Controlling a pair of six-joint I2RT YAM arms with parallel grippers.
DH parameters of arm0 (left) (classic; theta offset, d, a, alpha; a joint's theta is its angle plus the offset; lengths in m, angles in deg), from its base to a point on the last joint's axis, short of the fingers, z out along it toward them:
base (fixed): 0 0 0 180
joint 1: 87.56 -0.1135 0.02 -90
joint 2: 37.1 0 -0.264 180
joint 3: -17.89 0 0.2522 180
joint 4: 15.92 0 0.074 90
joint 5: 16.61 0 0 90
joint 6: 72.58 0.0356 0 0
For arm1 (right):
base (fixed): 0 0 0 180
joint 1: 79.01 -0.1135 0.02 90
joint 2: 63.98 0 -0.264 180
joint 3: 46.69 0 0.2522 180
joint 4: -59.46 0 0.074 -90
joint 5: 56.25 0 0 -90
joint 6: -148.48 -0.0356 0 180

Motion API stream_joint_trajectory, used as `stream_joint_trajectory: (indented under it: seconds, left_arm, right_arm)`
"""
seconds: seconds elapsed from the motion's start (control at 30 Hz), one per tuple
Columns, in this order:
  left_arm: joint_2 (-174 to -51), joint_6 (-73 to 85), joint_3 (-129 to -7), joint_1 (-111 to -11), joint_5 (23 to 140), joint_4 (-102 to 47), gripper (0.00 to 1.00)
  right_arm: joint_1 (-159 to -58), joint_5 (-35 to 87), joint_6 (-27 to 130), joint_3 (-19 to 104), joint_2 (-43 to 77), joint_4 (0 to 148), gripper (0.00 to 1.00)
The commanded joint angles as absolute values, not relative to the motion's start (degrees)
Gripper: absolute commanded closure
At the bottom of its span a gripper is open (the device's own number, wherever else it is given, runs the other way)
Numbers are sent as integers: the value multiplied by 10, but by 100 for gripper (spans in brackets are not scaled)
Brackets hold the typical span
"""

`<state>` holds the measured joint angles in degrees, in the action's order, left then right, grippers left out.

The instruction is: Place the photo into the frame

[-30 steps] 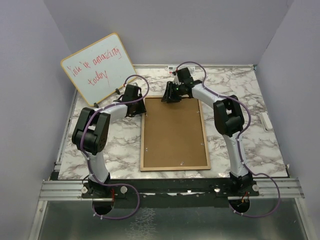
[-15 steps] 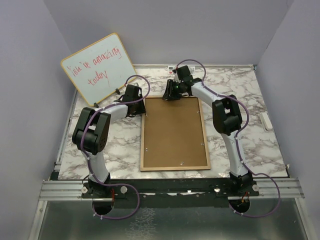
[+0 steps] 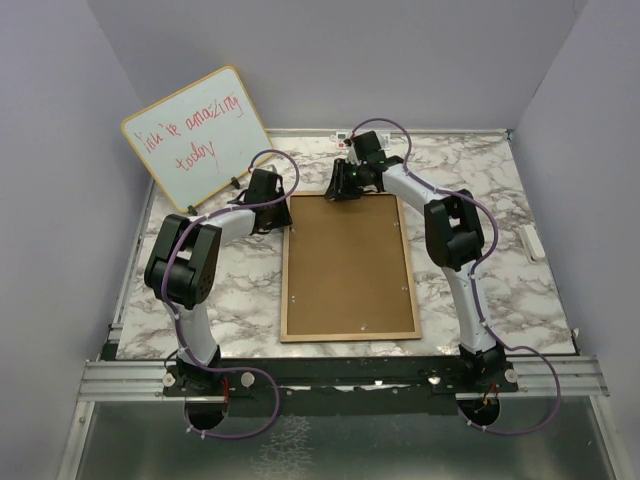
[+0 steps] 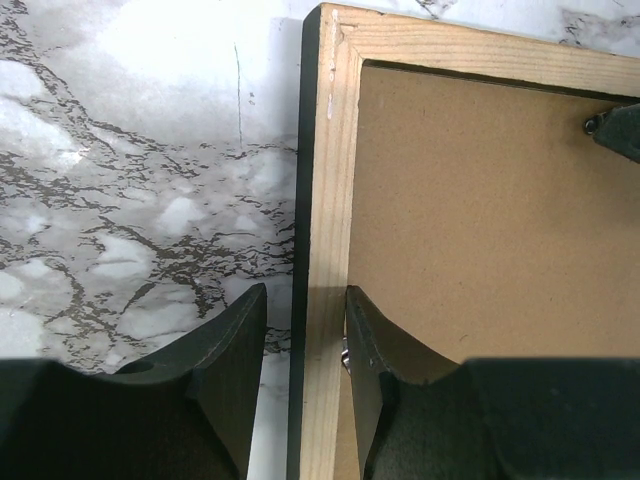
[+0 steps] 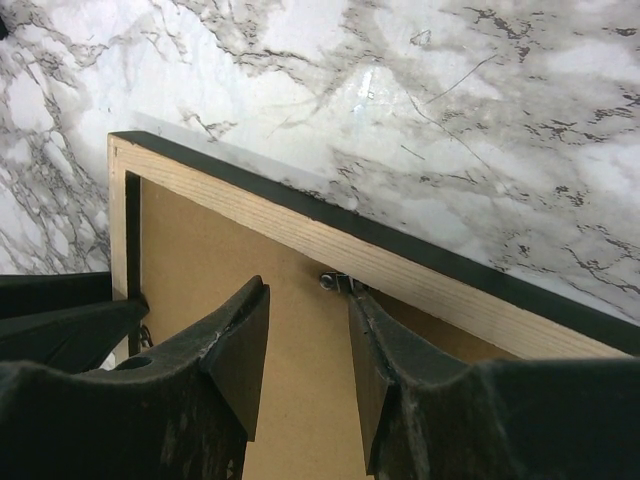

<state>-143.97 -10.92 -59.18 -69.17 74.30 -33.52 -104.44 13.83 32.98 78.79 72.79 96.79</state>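
1. The frame [image 3: 284,280] lies flat at the middle of the marble-patterned table [image 3: 500,270], light-wood face up. Its long sides run away from the arm bases.
2. A plain brown backing board [image 3: 348,265] fills the frame's opening from rail to rail.
3. The left gripper [image 4: 305,295] sits astride the frame's left rail, just short of the far-left corner. One finger hangs outside over the marble and the other inside over the board.
4. Its jaws stand partly spread. A sliver of tabletop shows between the outer finger and the rail's black edge, while the inner finger sits right against the wood.
5. The right gripper [image 5: 307,295] hovers at the frame's far rail, left of that rail's middle, with its fingers over the backing board.
6. Its jaws are apart. The fingertips are at a small metal clip [image 5: 335,283] at the rail's inner edge.
7. A wood-edged whiteboard [image 3: 195,135] with red handwriting leans at the far left, well apart from the frame.
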Motion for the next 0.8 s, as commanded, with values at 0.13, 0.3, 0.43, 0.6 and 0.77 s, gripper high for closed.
stream_joint_trajectory:
  seconds: [0.13, 0.3, 0.43, 0.6, 0.77]
  left_arm:
    - [-1449, -117, -579, -695, 766, -329, 61]
    - [-1450, -119, -577, -695, 775, -325, 61]
    - [-1451, -121, -578, -695, 780, -323, 61]
    - [-1453, -122, -579, -695, 783, -321, 61]
    - [-1450, -124, -579, -695, 782, -322, 61]
  right_arm:
    - [-1044, 143, 323, 790, 754, 943, 58]
    - [-1044, 120, 320, 786, 756, 922, 58]
    - [-1044, 99, 317, 776, 756, 905, 58]
    - [-1044, 104, 311, 775, 759, 908, 58]
    - [-1043, 136, 311, 764, 742, 913, 58]
